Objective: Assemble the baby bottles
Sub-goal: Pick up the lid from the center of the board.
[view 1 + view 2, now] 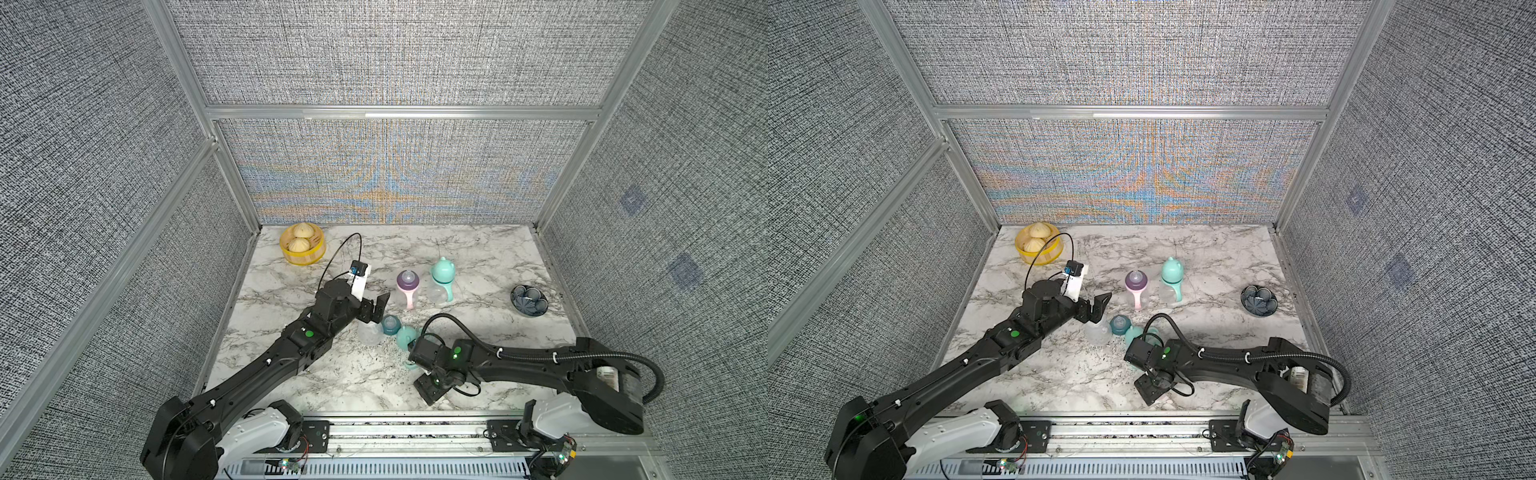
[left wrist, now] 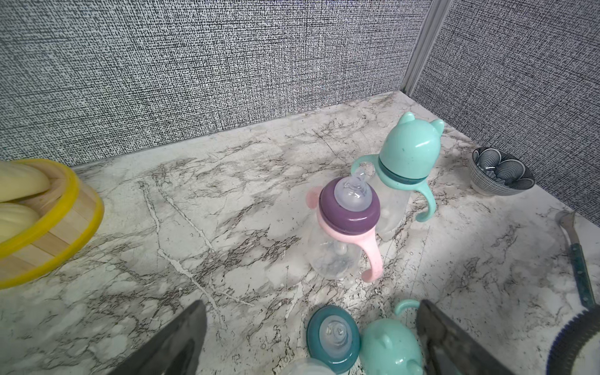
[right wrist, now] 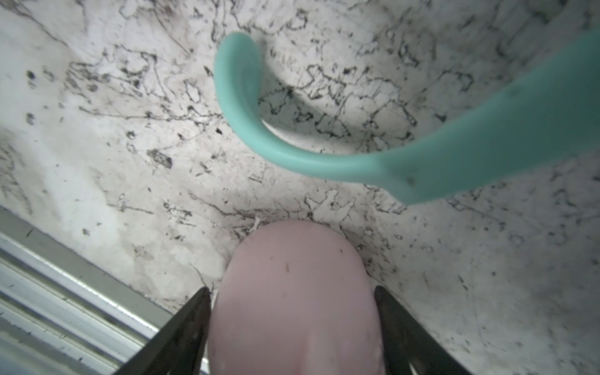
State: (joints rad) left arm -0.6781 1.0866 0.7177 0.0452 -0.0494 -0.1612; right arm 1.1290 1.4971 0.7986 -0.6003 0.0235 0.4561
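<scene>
My right tool [image 3: 292, 293] is closed on the pink cap [image 3: 293, 259], low over the bench [image 3: 130, 162] at lower centre in both top views, likely for the capless purple-collared bottle [image 1: 407, 286] mid-frame; my left tool [image 2: 311, 306] hangs wide above the teal collar [image 2: 334, 337].

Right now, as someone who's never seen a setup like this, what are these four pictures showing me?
Two robot arms work at a marble table. Two pictures look down from overhead; the other two come from cameras on the arms' wrists. On the table are a capped mint bottle, a purple-collared bottle, loose parts such as a teal collar and mint cap, plus a bun basket and patterned bowl. The left gripper is open and empty; the right gripper grips a pink cap beside a mint handle.
</scene>
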